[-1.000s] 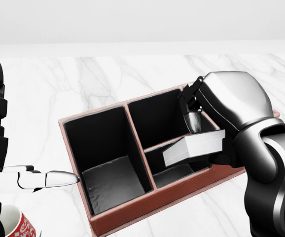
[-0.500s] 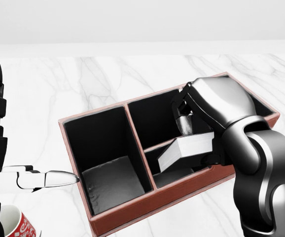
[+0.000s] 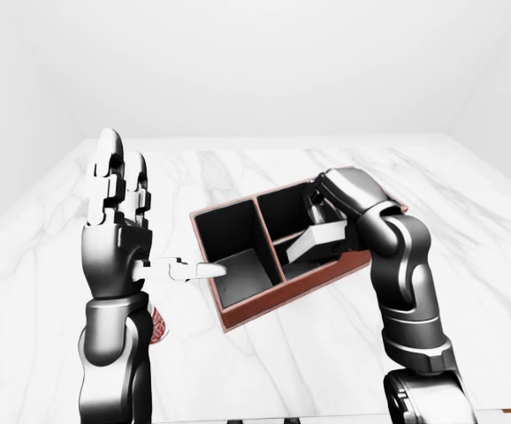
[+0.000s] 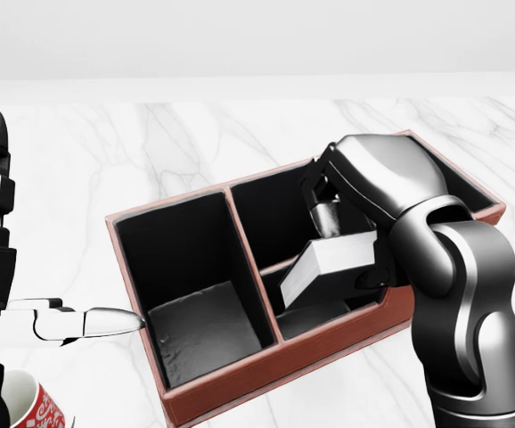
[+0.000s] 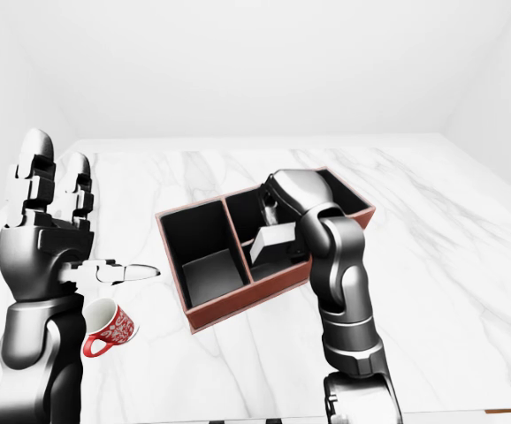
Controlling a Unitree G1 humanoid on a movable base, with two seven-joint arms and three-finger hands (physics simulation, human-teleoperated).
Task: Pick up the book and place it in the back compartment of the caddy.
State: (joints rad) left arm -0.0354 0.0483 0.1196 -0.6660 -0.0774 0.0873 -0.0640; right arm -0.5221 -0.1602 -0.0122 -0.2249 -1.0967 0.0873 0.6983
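The red-brown caddy [image 4: 240,379] with black insides sits on the white marble table [image 4: 195,143]. It has one large compartment on the left, two smaller ones in the middle and another at the right end. My right gripper [image 4: 342,242] is shut on the book [image 4: 333,260], a white block of pages. The book tilts down to the left above the divider between the two middle compartments. Its low end hangs over the smaller, lower one, and whether it touches the caddy cannot be told. My left gripper [image 3: 136,221] stands open and raised at the left, thumb pointing at the caddy's left wall, holding nothing.
A red mug [image 5: 110,327] with white lettering stands on the table below my left hand, left of the caddy. Bare marble stretches above and to the right of the caddy in the eye views. White walls rise behind the table.
My right arm has swung left over the caddy, and the book it holds has tilted more steeply, its left end dipping lower. The left hand and the caddy have stayed still.
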